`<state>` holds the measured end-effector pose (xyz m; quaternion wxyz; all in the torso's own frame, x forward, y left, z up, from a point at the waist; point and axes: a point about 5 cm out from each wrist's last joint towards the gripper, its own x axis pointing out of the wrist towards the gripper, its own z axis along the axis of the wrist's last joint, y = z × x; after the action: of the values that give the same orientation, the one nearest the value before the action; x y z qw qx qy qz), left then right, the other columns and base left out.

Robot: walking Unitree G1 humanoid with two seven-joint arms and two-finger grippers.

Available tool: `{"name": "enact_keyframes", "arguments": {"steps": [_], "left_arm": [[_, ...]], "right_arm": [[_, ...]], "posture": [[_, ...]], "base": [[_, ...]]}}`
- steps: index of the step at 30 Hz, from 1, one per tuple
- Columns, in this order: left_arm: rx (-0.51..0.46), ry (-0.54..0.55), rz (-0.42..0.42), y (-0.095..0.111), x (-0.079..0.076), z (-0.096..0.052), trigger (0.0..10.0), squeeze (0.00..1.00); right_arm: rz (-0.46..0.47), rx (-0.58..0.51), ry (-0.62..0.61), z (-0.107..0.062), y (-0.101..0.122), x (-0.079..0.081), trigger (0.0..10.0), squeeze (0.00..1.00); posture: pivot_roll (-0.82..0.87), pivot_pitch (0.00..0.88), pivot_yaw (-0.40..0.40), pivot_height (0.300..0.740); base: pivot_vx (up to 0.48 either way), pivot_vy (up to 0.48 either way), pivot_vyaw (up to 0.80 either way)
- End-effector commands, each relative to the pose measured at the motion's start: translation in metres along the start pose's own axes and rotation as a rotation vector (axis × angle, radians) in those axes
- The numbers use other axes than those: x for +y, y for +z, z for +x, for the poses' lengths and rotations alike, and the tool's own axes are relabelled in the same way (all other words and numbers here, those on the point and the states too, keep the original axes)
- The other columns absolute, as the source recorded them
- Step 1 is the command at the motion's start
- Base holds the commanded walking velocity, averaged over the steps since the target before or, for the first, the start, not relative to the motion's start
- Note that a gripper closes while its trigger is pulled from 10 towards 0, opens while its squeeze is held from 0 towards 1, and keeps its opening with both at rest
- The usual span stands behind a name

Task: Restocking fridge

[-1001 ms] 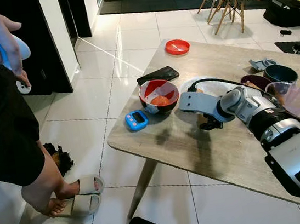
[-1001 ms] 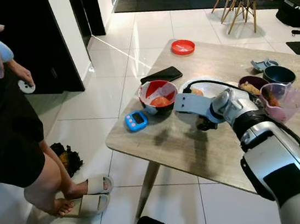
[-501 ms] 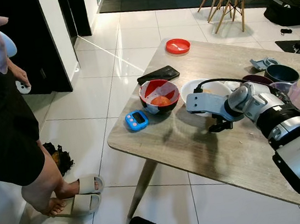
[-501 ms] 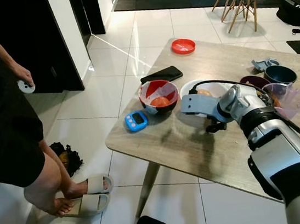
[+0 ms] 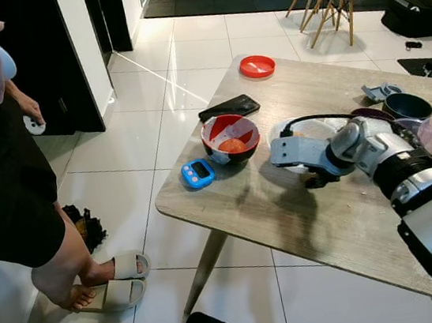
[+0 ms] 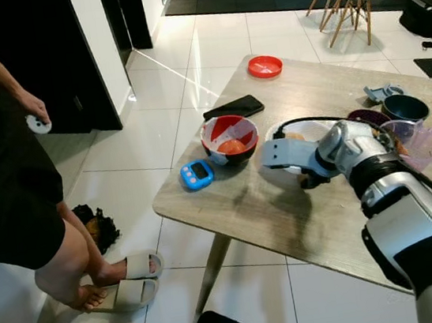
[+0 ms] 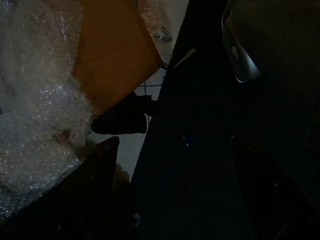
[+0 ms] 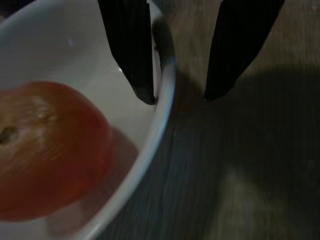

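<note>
A person [image 5: 0, 158] in black shorts stands at the left edge of the frame, holding a blue-and-white object at the upper left. The left gripper hangs idle in shadow beside bubble wrap [image 7: 35, 115] and cardboard; whether it is open cannot be told. At centre, on the wooden table [image 5: 287, 216], sit a blue timer [image 5: 197, 173], a black phone [image 5: 227, 107] and a red bowl [image 5: 230, 137] of food. Right of centre, the right gripper [image 8: 179, 97] has shifted rightward over the past second, and its narrowly parted fingers now straddle the rim of a white bowl [image 8: 160, 145] holding a tomato [image 8: 47, 150]. It appears set to pinch the rim and lift the bowl for the fridge.
</note>
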<state>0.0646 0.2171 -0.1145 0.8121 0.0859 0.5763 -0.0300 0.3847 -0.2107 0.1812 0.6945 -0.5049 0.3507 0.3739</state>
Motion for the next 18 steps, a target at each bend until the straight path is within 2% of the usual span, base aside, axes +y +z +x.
{"name": "enact_keyframes", "arguments": {"steps": [1,13,14,15,16,18], "left_arm": [[0.043,-0.127,0.020,-0.009,-0.042,0.001,10.0,0.00],[0.043,-0.123,0.020,-0.008,-0.041,0.001,10.0,0.00],[0.043,-0.123,0.021,-0.007,-0.041,0.001,10.0,0.00],[0.043,-0.123,0.021,-0.007,-0.041,0.001,10.0,0.00],[0.043,-0.124,0.021,-0.007,-0.041,0.001,10.0,0.00],[0.042,-0.123,0.022,-0.007,-0.041,0.001,10.0,0.00]], "right_arm": [[-0.020,0.006,0.029,0.002,-0.003,0.004,10.0,0.00],[-0.040,0.009,0.065,0.007,-0.001,0.010,10.0,0.00],[-0.038,-0.001,0.098,0.011,0.000,0.015,3.7,0.00],[-0.038,-0.001,0.098,0.011,0.000,0.015,3.7,0.00],[-0.038,-0.002,0.103,0.012,0.000,0.016,0.0,0.00],[-0.039,0.005,0.106,0.014,-0.002,0.018,0.0,0.00]], "posture": [[-0.06,0.086,-0.100,0.740],[-0.05,0.077,-0.101,0.740],[-0.05,0.073,-0.098,0.740],[-0.05,0.073,-0.098,0.740],[-0.05,0.073,-0.098,0.740],[-0.05,0.073,-0.098,0.740]], "base": [[0.000,0.000,0.00],[0.000,0.000,0.00],[0.000,0.000,0.00],[0.000,0.000,0.00],[0.000,0.000,0.00],[0.000,0.000,0.00]]}}
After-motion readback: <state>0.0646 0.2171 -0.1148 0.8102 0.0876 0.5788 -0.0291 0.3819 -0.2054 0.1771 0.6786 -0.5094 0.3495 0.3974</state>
